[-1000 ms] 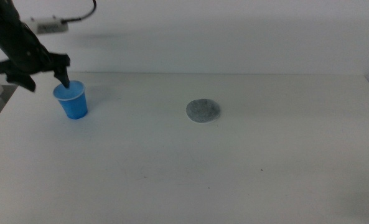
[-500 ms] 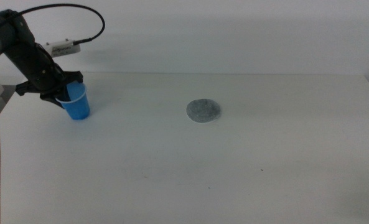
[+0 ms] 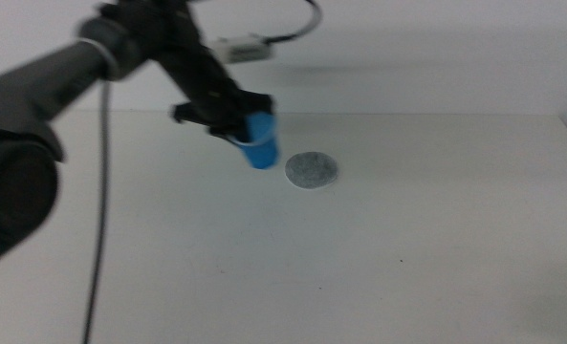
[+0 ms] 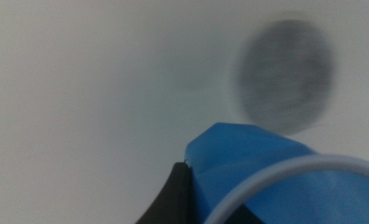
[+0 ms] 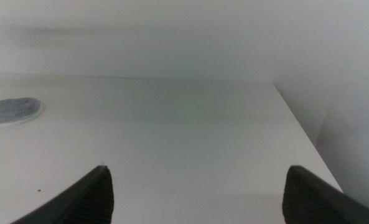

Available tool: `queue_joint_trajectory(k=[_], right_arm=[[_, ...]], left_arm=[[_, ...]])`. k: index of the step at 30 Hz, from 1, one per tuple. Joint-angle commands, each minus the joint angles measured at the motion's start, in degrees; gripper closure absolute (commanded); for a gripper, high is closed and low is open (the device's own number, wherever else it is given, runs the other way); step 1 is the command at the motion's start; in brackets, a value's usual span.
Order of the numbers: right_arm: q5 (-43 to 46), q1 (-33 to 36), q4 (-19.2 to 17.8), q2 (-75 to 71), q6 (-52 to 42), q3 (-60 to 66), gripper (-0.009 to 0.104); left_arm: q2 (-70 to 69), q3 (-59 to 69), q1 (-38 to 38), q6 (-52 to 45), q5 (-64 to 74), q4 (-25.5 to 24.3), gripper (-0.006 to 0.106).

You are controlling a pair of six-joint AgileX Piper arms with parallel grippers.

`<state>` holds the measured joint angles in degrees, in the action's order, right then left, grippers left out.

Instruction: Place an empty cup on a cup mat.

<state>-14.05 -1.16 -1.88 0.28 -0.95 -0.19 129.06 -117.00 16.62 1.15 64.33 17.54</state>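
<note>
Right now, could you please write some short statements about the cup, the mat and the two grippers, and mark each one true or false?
1. The left gripper holds the cup by its rim. True.
2. The cup already stands on the cup mat. False: the cup is held tilted beside the mat, on the side of the left arm, not on it.
3. The cup mat lies flat on the table. True.
4. The right gripper is closed around the cup mat. False: its jaws are open and hold nothing, far from the mat.
5. The cup is red. False: it is bright blue.
</note>
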Motion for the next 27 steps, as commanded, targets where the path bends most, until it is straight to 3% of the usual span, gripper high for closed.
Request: queue_joint_trajectory(k=[1,16,27], right_arm=[[0.38,-0.01,-0.31,-0.28,-0.23,0.19,0.002],[0.38,-0.01,-0.31,-0.28,-0.23,0.19,0.002],[0.38,-0.01,-0.31,-0.28,-0.23,0.19,0.002]], left_arm=[[0.9,-0.63,3.22,2.62,-3.86,-0.75,0.102],[14.86,-21.88,6.99,6.82,0.89,-1.58,0.102],[17.01,-23.57,7.21,6.7,1.22,-2.84,0.098]])
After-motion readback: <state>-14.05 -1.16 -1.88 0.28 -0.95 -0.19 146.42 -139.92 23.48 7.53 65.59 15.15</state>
